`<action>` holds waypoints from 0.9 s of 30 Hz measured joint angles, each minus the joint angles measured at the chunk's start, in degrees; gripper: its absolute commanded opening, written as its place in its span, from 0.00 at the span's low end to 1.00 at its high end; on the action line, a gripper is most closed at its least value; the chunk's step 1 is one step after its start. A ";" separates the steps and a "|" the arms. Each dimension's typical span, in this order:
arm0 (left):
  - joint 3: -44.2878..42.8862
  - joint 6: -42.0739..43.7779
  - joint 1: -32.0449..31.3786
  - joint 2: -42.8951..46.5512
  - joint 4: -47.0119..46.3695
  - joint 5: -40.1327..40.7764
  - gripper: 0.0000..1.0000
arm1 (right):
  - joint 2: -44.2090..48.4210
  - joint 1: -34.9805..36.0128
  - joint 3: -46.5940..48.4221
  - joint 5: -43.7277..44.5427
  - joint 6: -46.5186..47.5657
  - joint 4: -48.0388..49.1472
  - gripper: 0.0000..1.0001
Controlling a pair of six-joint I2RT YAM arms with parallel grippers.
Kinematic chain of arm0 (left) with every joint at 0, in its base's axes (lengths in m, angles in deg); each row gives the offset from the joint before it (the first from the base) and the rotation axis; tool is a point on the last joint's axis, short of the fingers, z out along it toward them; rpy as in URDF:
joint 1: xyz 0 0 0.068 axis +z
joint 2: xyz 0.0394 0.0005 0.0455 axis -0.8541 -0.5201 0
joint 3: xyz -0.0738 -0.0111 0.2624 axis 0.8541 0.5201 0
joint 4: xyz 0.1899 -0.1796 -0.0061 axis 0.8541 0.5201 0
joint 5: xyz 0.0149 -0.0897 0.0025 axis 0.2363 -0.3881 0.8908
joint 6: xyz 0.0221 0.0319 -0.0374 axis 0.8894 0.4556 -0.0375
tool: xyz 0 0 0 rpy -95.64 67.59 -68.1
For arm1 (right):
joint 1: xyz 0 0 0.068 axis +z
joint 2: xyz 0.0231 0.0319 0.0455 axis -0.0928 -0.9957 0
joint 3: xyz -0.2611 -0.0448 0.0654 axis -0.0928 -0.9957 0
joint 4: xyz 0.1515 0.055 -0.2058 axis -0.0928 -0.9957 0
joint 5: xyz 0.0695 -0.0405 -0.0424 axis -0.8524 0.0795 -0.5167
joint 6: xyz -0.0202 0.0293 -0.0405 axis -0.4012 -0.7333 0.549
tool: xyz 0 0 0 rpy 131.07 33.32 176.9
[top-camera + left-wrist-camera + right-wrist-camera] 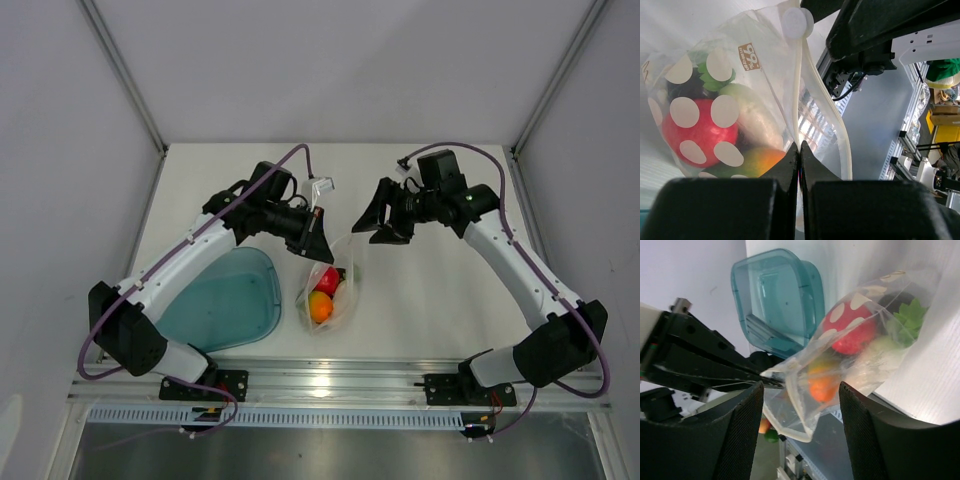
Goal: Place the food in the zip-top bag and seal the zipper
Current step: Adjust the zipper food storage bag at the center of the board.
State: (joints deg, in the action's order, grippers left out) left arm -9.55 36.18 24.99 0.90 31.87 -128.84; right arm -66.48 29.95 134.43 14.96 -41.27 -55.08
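We judged the food (700, 130) loaded in the zip-top bag (765, 75). Our left pincer (799, 150) pinched its mouth edge, our right pincer (800, 387) stood spread nearby, and the zipper (801, 90) ahead seemed unsealed.

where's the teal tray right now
In the top view the teal tray lies on the near-left part of the table, beside the left arm and just left of the zip-top bag.

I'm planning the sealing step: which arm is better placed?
Likely right: the right pincer is open and free by the bag, while the left pincer is shut on its edge, holding it.
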 measured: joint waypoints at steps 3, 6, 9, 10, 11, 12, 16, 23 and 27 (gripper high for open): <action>0.00 -0.26 0.00 0.00 0.00 0.15 0.01 | -0.22 0.02 2.01 0.24 -2.27 -0.24 0.64; 0.00 -0.57 0.00 0.00 -0.04 0.35 0.01 | -0.74 0.11 4.42 0.46 -3.80 -0.68 0.64; 0.00 -1.01 0.00 0.00 -0.39 0.33 0.01 | -2.38 1.07 6.64 1.36 -4.76 -1.42 0.63; 0.00 -1.05 0.00 0.00 -0.50 0.33 0.01 | -3.04 1.53 7.06 1.64 -4.98 -1.51 0.63; 0.00 -1.07 0.00 0.00 -0.66 0.33 0.01 | -3.74 1.99 7.30 1.90 -5.18 -1.81 0.62; 0.00 -1.11 0.00 0.00 -0.83 0.33 0.00 | -4.33 2.40 7.41 2.21 -5.40 -2.10 0.59; 0.00 -1.44 0.00 0.00 -1.09 0.28 0.00 | -6.47 3.34 7.41 2.91 -6.14 -2.97 0.54; 0.00 -1.42 0.00 0.00 -1.14 0.24 0.01 | -7.15 3.58 7.41 3.30 -7.17 -3.63 0.30; 0.00 -1.38 0.00 0.09 -1.01 0.35 0.02 | -7.28 4.00 7.41 3.26 -7.82 -3.50 0.12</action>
State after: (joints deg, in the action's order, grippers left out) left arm -9.55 34.80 24.99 0.99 30.87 -128.49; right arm -73.76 33.95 141.84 18.22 -49.10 -58.58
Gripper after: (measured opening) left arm 0.005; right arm 0.190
